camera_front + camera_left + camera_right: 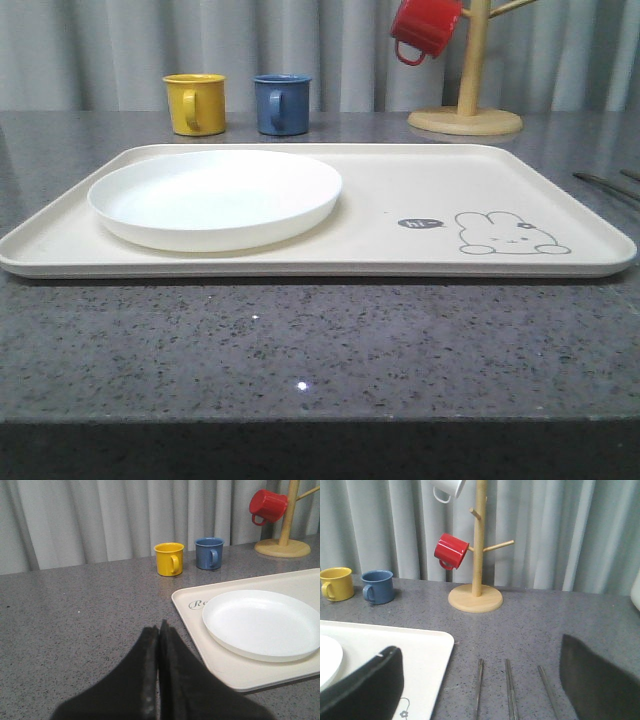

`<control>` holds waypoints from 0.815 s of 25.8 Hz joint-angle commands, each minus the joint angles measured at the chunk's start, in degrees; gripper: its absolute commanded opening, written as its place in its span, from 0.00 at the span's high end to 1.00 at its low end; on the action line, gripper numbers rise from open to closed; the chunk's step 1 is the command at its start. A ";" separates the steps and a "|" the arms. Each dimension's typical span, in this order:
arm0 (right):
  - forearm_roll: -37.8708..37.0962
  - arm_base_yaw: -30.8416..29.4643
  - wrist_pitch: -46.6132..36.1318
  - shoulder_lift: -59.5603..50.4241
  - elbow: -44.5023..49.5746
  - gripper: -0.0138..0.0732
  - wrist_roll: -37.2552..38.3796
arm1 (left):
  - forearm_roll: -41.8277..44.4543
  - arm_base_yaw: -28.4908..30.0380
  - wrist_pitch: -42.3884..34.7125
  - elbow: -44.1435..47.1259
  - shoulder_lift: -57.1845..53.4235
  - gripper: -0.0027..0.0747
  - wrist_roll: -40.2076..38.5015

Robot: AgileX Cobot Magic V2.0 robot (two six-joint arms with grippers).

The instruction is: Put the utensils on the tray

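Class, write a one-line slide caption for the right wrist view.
Open right gripper hovers over three metal utensil handles on grey counter beside the cream tray; red mug hangs on wooden mug tree.

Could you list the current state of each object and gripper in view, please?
left gripper: shut, empty, above the counter.
right gripper: open, above the utensils.
plate: empty, on the tray.
tray: holds the plate.
utensils: lying on the counter beside the tray.
red mug: hanging on the wooden stand.
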 commanded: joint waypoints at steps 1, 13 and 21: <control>0.13 -0.20 -5.14 1.11 -1.81 0.09 -0.29 | -0.78 0.00 -4.22 -1.43 0.80 0.99 -0.58; 0.86 -0.20 11.40 24.39 -13.09 0.10 -0.29 | -0.78 0.00 -4.22 -1.43 0.80 0.99 -0.58; 0.86 -0.20 16.11 45.11 -22.24 0.41 -0.29 | -0.78 0.00 -4.22 -1.43 0.80 0.99 -0.58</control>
